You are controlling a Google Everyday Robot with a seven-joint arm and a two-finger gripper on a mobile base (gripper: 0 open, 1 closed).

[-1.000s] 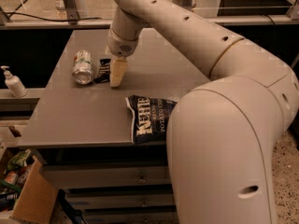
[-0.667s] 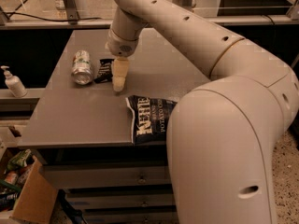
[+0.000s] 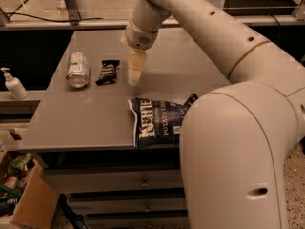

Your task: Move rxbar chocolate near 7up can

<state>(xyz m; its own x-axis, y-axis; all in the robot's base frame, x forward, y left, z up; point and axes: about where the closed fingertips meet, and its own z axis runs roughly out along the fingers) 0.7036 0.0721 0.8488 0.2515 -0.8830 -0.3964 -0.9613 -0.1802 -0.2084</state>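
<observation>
The rxbar chocolate [image 3: 108, 72], a small black-brown bar with pale lettering, lies flat on the grey table [image 3: 86, 123], just right of the 7up can [image 3: 77, 69]. The silver can lies on its side at the table's left part. A small gap separates bar and can. My gripper [image 3: 134, 75] hangs from the arm just right of the bar, pointing down at the table top, apart from the bar and holding nothing that I can see.
A large dark-blue chip bag [image 3: 159, 120] lies at the table's front edge, partly under my arm. A white pump bottle [image 3: 13, 85] stands on a ledge to the left. A cardboard box [image 3: 24, 199] of items sits on the floor at lower left.
My gripper has moved to the right, away from the bar. The bar, partly hidden behind the gripper before, now lies in full view beside the can.
</observation>
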